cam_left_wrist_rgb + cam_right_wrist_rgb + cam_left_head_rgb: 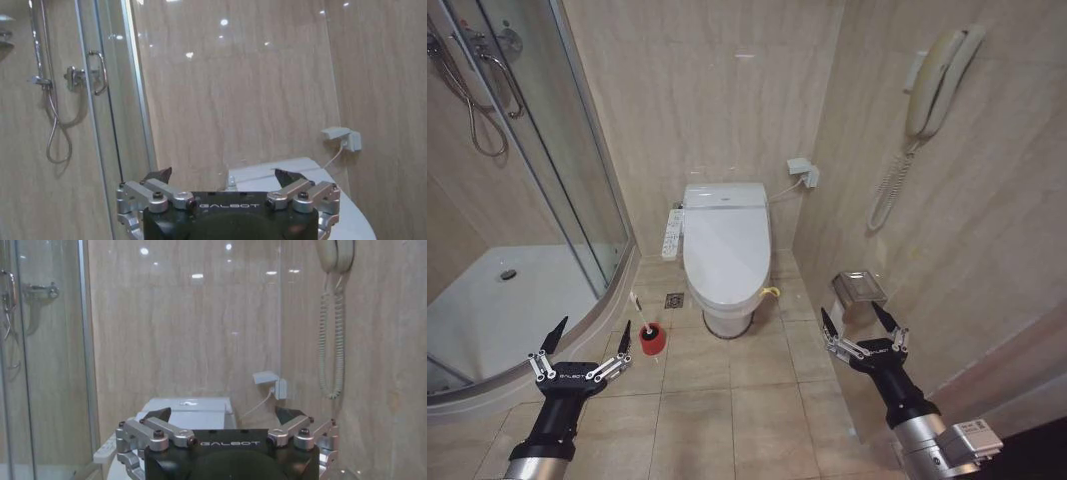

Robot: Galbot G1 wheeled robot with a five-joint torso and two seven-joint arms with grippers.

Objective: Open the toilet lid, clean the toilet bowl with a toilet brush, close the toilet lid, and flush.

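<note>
Both black-and-silver grippers sit low in the head view, the left gripper (587,336) and the right gripper (858,318), fingers spread apart, holding nothing. Beyond them, the glossy white oval toilet lid (725,245) lies closed. Left of the toilet, the slim white toilet brush (640,316) stands in its small round red holder cup (653,342).

Left wrist view: left gripper (227,175) open before the lid (293,172).

Right wrist view: right gripper (223,414) open, facing the lid (190,412).

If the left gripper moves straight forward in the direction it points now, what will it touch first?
Probably the toilet, ahead of the open left gripper. Depth is unclear, but it would pass above the toilet brush toward the closed toilet lid.
</note>
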